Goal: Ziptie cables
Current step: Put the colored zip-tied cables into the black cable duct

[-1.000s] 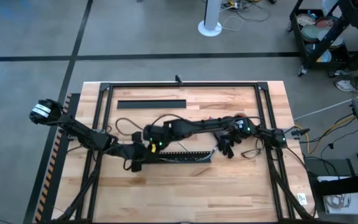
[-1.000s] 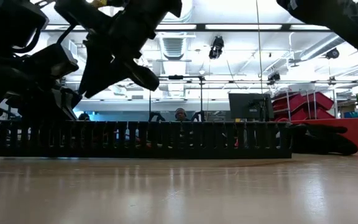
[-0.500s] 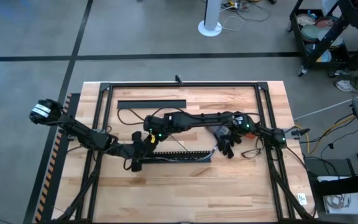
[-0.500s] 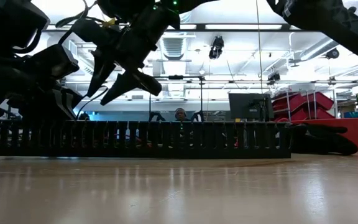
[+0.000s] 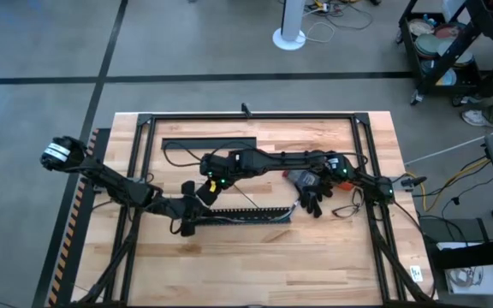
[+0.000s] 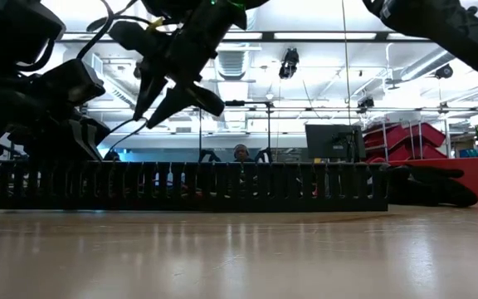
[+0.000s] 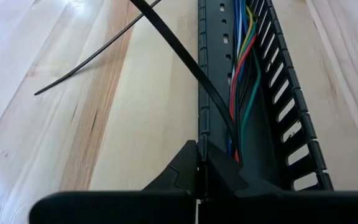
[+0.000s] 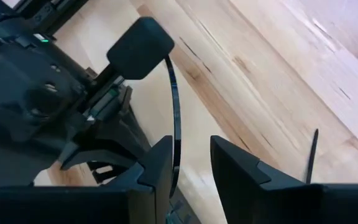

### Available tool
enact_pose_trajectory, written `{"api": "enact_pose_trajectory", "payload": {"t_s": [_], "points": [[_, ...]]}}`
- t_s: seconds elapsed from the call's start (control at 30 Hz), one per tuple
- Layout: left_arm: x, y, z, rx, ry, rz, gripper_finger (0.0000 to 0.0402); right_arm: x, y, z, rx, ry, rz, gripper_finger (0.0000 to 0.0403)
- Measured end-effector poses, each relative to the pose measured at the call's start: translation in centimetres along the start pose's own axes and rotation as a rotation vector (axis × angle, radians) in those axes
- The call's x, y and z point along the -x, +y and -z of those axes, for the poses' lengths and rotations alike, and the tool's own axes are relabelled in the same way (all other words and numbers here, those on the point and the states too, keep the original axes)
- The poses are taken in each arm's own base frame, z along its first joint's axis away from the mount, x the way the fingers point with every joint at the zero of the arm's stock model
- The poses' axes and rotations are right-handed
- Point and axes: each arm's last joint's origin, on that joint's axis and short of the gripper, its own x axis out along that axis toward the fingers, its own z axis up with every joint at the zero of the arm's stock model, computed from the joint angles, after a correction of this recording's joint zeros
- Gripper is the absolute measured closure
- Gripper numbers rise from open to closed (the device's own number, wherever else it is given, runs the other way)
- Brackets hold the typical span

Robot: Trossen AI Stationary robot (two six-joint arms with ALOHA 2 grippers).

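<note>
My right gripper, fingers apart, straddles a ziptie running lengthwise away from it. My left gripper, pressed together on the duct wall, sits by that ziptie's other end beside the cables lying inside.

Your left gripper sits at the left end of the black slotted duct on the wooden table. Your right gripper hovers just above it. A flat black strip lies apart, a black glove beside the duct's right end.
</note>
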Motion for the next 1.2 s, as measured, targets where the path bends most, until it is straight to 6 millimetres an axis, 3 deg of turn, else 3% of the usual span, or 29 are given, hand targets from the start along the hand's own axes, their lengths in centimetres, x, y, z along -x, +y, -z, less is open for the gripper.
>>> {"api": "enact_pose_trajectory", "payload": {"t_s": [0.27, 0.47, 0.6, 0.97, 1.2], "points": [[0.0, 0.0, 0.0, 0.001, 0.0, 0.0, 0.0402, -0.2, -0.1, 0.0, 0.005, 0.003, 0.005, 0.0299], [0.0, 0.0, 0.0, 0.001, -0.001, 0.0, 0.0402, -0.2, -0.1, 0.0, 0.026, 0.002, 0.006, 0.0385], [0.0, 0.0, 0.0, 0.011, -0.001, 0.001, 0.0402, -0.2, 0.5, 0.5, 0.051, -0.018, 0.034, 0.0398], [0.0, 0.0, 0.0, 0.014, 0.0, 0.004, 0.0402, -1.0, 3.4, 3.7, 0.026, -0.022, 0.09, 0.0402], [0.0, 0.0, 0.0, 0.016, 0.001, 0.002, 0.0402, -3.2, 3.4, 6.0, -0.058, -0.017, 0.127, 0.0402]]}}
